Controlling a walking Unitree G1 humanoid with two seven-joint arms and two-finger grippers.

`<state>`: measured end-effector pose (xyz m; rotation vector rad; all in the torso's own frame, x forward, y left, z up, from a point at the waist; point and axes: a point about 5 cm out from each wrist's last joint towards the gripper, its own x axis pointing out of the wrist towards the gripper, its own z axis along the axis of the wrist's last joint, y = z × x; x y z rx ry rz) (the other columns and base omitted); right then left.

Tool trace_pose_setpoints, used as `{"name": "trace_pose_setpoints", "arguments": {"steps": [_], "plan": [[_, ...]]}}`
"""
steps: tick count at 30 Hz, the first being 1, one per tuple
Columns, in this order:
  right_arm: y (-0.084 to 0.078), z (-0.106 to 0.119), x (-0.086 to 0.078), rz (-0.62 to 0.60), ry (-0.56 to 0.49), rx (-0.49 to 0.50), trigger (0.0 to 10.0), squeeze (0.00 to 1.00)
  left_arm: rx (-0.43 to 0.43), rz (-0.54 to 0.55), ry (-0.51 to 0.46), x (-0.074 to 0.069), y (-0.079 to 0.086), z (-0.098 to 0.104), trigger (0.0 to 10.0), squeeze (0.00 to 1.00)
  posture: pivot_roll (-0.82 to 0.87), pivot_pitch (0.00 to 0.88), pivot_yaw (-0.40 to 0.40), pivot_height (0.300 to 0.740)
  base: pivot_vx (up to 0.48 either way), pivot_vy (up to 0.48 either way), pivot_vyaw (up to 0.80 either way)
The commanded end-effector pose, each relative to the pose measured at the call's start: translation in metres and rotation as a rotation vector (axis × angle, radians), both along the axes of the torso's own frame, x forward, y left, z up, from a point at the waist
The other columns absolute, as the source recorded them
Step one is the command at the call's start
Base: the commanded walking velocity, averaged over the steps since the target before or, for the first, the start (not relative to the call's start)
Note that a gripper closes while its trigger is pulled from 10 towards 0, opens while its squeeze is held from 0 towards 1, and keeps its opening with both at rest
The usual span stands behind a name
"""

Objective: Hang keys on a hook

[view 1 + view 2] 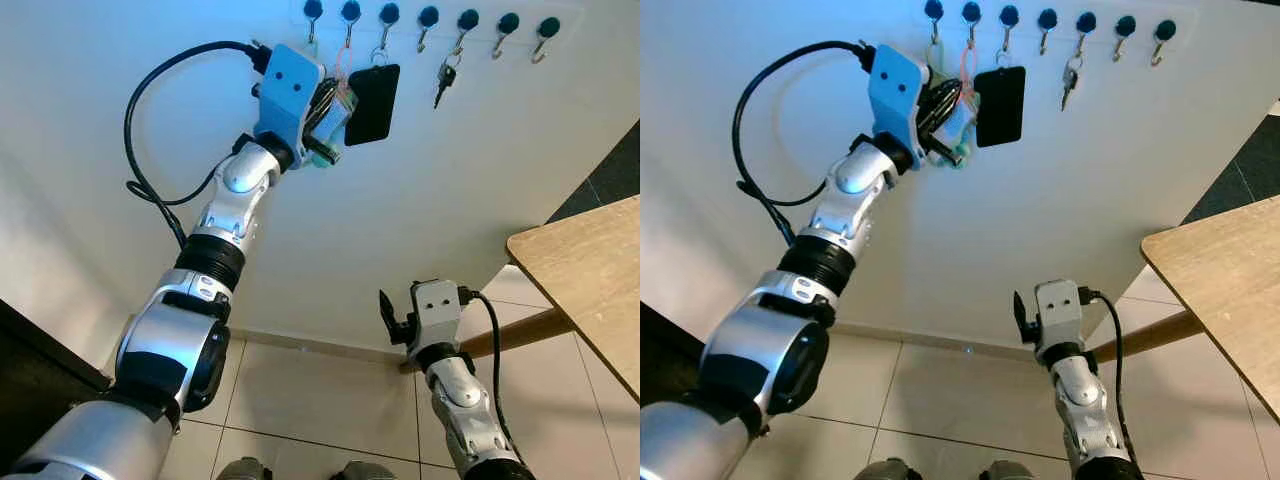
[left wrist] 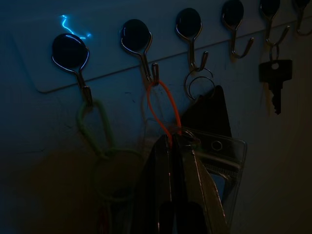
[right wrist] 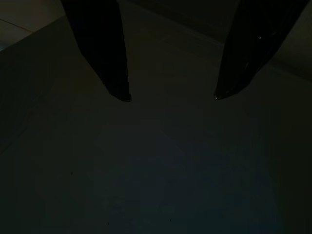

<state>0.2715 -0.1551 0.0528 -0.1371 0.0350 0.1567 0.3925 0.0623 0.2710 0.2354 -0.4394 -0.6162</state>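
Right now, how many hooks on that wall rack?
7, in one row on the rack. From the robot's left: hook 1 green loop, 2 orange loop, 3 black tag, 4 bare, 5 key, 6 and 7 bare.

No readable text, label or number on anything.

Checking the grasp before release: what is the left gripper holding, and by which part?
The left gripper is shut on the orange loop at its lower end, by the clear tag; the loop's top is over a hook.
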Motion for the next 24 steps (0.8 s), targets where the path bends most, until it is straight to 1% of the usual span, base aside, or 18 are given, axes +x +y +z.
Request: {"name": "trace_pose_setpoints", "arguments": {"steps": [1, 3, 4, 5, 7, 9, 10, 13, 14, 15, 16, 17, 18, 19, 20, 21, 23, 24], "plan": [[-0.001, -0.005, -0.003, -0.005, 0.021, -0.005, 10.0, 0.00, 0.017, -0.021, 0.046, 0.000, -0.007, -0.009, 10.0, 0.00, 0.02, 0.118, -0.008, 0.740, 0.000, 0.000, 0.00], [-0.001, -0.005, -0.003, -0.005, 0.020, -0.005, 10.0, 0.00, -0.004, -0.037, 0.055, -0.001, -0.007, -0.008, 10.0, 0.02, 0.02, 0.117, -0.008, 0.740, 0.000, 0.000, 0.00], [-0.001, -0.004, -0.003, -0.004, 0.013, -0.001, 10.0, 0.00, -0.017, -0.049, 0.060, -0.001, -0.008, -0.008, 10.0, 0.05, 0.02, 0.117, -0.008, 0.740, 0.000, 0.000, 0.00], [0.000, 0.001, -0.002, 0.000, -0.021, 0.023, 10.0, 0.00, -0.027, -0.062, 0.064, -0.002, -0.008, -0.008, 10.0, 0.03, 0.02, 0.117, -0.009, 0.740, 0.000, 0.000, 0.00], [0.001, 0.004, -0.002, 0.002, -0.043, 0.037, 10.0, 0.00, -0.028, -0.065, 0.065, -0.002, -0.008, -0.008, 10.0, 0.03, 0.02, 0.117, -0.009, 0.740, 0.000, 0.000, 0.00], [0.004, 0.015, -0.002, 0.017, -0.113, 0.071, 10.0, 0.00, -0.021, -0.064, 0.064, -0.002, -0.008, -0.008, 10.0, 0.00, 0.02, 0.117, -0.009, 0.740, 0.000, 0.000, 0.00], [0.004, 0.015, -0.002, 0.017, -0.113, 0.071, 10.0, 0.00, -0.021, -0.064, 0.064, -0.002, -0.008, -0.008, 10.0, 0.00, 0.02, 0.117, -0.009, 0.740, 0.000, 0.000, 0.00], [0.017, 0.044, 0.001, 0.114, -0.238, 0.111, 10.0, 0.00, -0.014, -0.064, 0.068, -0.002, -0.007, -0.010, 10.0, 0.00, 0.02, 0.116, -0.007, 0.740, 0.000, 0.000, 0.00], [0.017, 0.044, 0.001, 0.114, -0.238, 0.111, 10.0, 0.00, -0.014, -0.064, 0.068, -0.002, -0.007, -0.010, 10.0, 0.00, 0.02, 0.116, -0.007, 0.740, 0.000, 0.000, 0.00], [0.021, 0.050, 0.002, 0.139, -0.257, 0.122, 10.0, 0.00, -0.013, -0.064, 0.069, -0.002, -0.007, -0.010, 10.0, 0.00, 0.02, 0.117, -0.005, 0.740, 0.000, 0.000, 0.00], [0.032, 0.063, 0.003, 0.222, -0.289, 0.140, 10.0, 0.00, -0.011, -0.067, 0.072, -0.002, -0.006, -0.010, 10.0, 0.00, 0.02, 0.118, -0.005, 0.740, 0.000, 0.000, 0.00], [0.037, 0.071, 0.004, 0.254, -0.312, 0.143, 10.0, 0.00, -0.010, -0.068, 0.072, -0.002, -0.006, -0.011, 10.0, 0.00, 0.02, 0.118, -0.006, 0.740, 0.000, 0.000, 0.00], [0.037, 0.071, 0.004, 0.254, -0.312, 0.143, 10.0, 0.00, -0.010, -0.068, 0.072, -0.002, -0.006, -0.011, 10.0, 0.00, 0.02, 0.118, -0.006, 0.740, 0.000, 0.000, 0.00], [0.041, 0.080, 0.005, 0.281, -0.339, 0.154, 10.0, 0.00, -0.010, -0.069, 0.073, -0.002, -0.007, -0.011, 10.0, 0.00, 0.02, 0.118, -0.006, 0.740, 0.000, 0.000, 0.00], [0.047, 0.097, 0.006, 0.313, -0.390, 0.178, 10.0, 0.00, -0.009, -0.071, 0.074, -0.003, -0.007, -0.011, 10.0, 0.00, 0.02, 0.118, -0.007, 0.740, 0.000, 0.000, 0.00], [0.047, 0.097, 0.006, 0.313, -0.390, 0.178, 10.0, 0.00, -0.009, -0.071, 0.074, -0.003, -0.007, -0.011, 10.0, 0.00, 0.02, 0.118, -0.007, 0.740, 0.000, 0.000, 0.00], [0.049, 0.110, 0.007, 0.328, -0.431, 0.201, 10.0, 0.00, -0.007, -0.073, 0.074, -0.003, -0.007, -0.011, 10.0, 0.00, 0.02, 0.118, -0.007, 0.740, 0.000, 0.000, 0.00], [0.049, 0.110, 0.007, 0.328, -0.431, 0.201, 10.0, 0.00, -0.007, -0.073, 0.074, -0.003, -0.007, -0.011, 10.0, 0.00, 0.02, 0.118, -0.007, 0.740, 0.000, 0.000, 0.00]]}}
